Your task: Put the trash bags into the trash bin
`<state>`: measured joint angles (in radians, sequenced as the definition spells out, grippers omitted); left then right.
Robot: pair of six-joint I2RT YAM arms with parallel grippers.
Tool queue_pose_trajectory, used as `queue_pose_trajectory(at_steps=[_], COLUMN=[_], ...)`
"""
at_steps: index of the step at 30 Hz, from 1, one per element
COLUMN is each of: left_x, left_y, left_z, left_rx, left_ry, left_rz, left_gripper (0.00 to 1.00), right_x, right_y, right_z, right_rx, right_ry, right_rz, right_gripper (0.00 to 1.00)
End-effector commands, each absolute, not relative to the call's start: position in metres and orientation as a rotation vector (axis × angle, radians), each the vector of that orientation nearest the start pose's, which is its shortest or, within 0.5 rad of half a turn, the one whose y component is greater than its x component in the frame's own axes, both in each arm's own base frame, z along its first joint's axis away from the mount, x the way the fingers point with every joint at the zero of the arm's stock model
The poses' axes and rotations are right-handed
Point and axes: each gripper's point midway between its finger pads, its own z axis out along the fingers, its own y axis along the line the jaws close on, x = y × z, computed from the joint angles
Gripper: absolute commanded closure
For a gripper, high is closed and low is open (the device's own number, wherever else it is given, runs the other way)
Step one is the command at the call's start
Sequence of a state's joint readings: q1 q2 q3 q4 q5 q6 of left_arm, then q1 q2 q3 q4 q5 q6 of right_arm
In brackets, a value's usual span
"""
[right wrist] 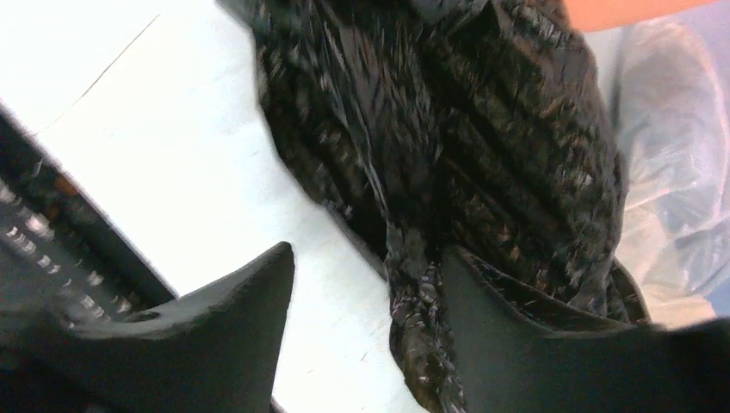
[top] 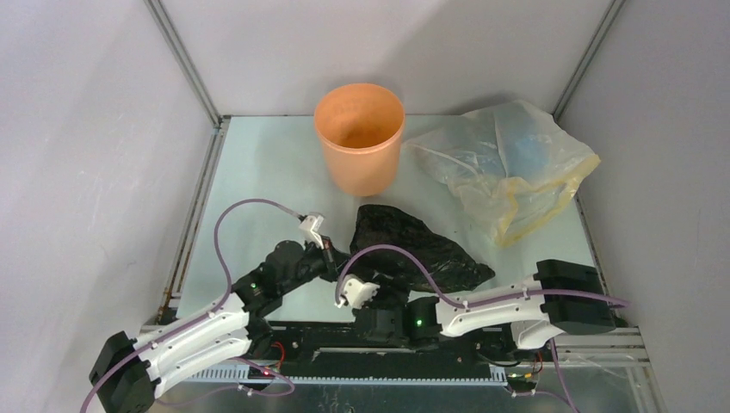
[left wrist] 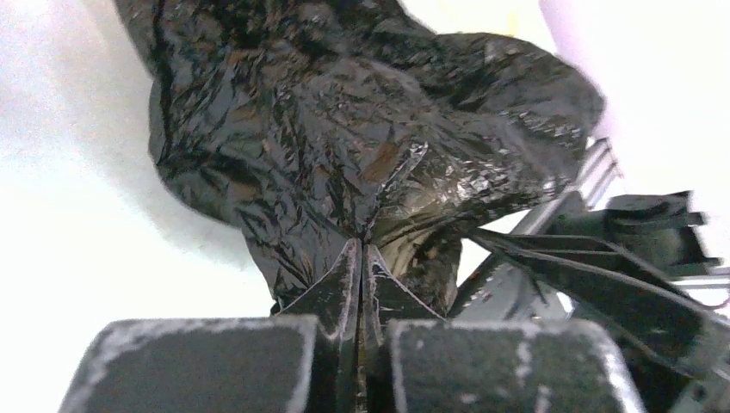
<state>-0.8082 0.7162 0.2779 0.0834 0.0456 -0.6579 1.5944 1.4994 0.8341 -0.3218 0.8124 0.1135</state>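
Note:
The black trash bag (top: 419,248) lies crumpled on the table in front of the orange trash bin (top: 359,138), which stands upright and open at the back centre. My left gripper (top: 344,256) is at the bag's near left edge. In the left wrist view its jaws (left wrist: 361,251) are shut on a fold of the bag (left wrist: 344,129). My right gripper (top: 389,277) is at the bag's near edge, open. In the right wrist view (right wrist: 370,268) a twisted strand of the bag (right wrist: 413,292) hangs between the fingers, against the right finger (right wrist: 491,301).
A larger translucent yellowish plastic bag (top: 510,163) lies at the back right, beside the bin and clear of the black bag's far side; it also shows in the right wrist view (right wrist: 671,172). Grey walls enclose the table on three sides. Purple cables loop over both arms.

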Motion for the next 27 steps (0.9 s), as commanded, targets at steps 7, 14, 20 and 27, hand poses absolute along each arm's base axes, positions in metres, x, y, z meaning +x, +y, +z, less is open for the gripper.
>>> queue_pose_trajectory(at_steps=[7,14,20,27], left_x=[0.177,0.182,0.167,0.150], left_y=[-0.240,-0.205,-0.190,-0.224], left_z=[0.188,0.205,0.233,0.239], left_rx=[0.158,0.143,0.171,0.339], left_ry=[1.944,1.883,1.749,1.698], left_rz=[-1.150,-0.989,-1.012,-1.160], left_gripper=[0.70,0.31,0.02,0.12], right_x=[0.152,0.160,0.166,0.177], right_y=[0.325,0.305,0.285,0.274], right_z=[0.161,0.206,0.245,0.274], right_rx=[-0.958,-0.815,-0.703,-0.598], right_ry=[1.707,1.801,1.877,1.930], right_rz=[0.004,0.324,0.637,0.765], right_gripper=[1.00,1.00,1.00,1.00])
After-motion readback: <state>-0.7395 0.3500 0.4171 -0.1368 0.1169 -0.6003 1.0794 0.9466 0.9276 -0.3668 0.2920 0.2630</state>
